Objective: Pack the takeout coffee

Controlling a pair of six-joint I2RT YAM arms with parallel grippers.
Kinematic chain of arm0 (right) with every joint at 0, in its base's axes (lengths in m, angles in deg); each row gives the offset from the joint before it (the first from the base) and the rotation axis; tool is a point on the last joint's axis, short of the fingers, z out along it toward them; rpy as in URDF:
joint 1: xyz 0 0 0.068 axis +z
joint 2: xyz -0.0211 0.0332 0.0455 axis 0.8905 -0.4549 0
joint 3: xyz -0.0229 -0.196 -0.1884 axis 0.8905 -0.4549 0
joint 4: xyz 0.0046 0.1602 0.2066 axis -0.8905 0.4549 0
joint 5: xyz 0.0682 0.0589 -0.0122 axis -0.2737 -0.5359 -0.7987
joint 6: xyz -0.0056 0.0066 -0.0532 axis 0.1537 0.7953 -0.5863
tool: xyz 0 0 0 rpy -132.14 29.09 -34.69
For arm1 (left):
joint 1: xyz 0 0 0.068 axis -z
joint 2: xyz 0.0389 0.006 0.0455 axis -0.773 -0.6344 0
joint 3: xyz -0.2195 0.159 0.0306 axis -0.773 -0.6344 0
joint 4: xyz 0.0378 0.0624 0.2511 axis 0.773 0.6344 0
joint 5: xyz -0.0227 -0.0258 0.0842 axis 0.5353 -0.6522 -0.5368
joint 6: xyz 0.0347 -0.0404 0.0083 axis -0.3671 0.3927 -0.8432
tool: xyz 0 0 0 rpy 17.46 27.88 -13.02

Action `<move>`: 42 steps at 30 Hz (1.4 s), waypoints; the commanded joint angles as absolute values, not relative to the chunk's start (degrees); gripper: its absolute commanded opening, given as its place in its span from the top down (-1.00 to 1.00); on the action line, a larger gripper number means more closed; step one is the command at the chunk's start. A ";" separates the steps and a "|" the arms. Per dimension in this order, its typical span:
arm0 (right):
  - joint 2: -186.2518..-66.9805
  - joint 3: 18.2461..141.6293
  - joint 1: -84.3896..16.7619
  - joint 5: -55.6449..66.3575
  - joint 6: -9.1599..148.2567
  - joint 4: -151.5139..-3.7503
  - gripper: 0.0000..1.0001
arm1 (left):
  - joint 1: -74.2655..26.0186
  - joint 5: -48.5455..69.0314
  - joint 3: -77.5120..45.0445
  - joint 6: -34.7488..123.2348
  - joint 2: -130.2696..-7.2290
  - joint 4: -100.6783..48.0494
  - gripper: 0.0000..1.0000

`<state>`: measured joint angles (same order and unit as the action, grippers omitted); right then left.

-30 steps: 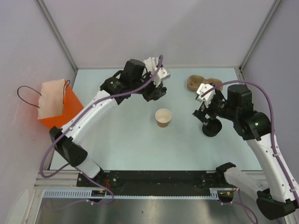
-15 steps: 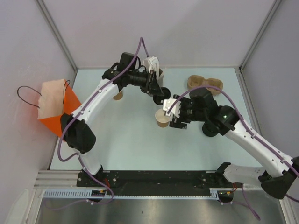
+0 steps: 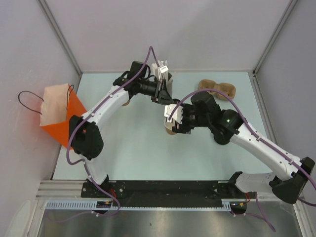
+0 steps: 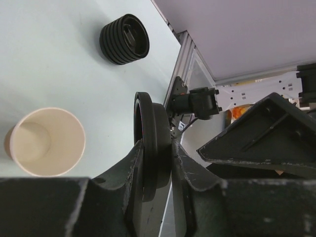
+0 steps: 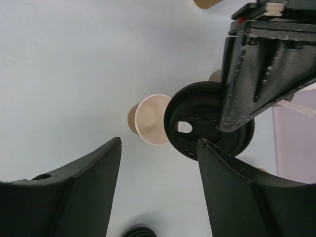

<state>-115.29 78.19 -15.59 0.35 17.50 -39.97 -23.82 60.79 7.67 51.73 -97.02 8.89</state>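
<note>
The takeout coffee, a small tan paper cup [image 3: 170, 131] with a pale rim, stands open-topped at mid-table; it also shows in the wrist views [image 4: 44, 142] [image 5: 148, 120]. My left gripper [image 4: 155, 148] is shut on a black lid [image 4: 152, 140], held on edge. In the right wrist view that lid [image 5: 202, 126] hangs just right of the cup's mouth. My right gripper [image 5: 159, 143] is open and hovers over the cup, with the cup's mouth showing between its fingers. From above, the left gripper [image 3: 165, 98] and right gripper [image 3: 174, 119] crowd together and hide most of the cup.
A stack of black lids [image 4: 124, 38] lies right of the cup, partly under the right arm [image 3: 220, 138]. A brown cardboard carrier [image 3: 217, 89] sits at the back right. An orange bag [image 3: 61, 111] stands at the left edge. Brown cups [image 3: 126, 102] peek from behind the left arm.
My right arm has swung left from the lid stack to above the cup, its jaws narrowing on the way. The left gripper still holds the lid high above the table.
</note>
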 commanded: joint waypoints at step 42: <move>-120.24 78.31 -16.10 3.85 19.49 -48.08 0.21 | -24.34 69.31 5.38 59.91 -92.48 0.49 0.56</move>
<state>-119.82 79.09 -16.81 1.69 19.62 -44.08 -24.25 65.81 4.17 57.85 -94.70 1.79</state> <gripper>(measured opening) 0.401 0.283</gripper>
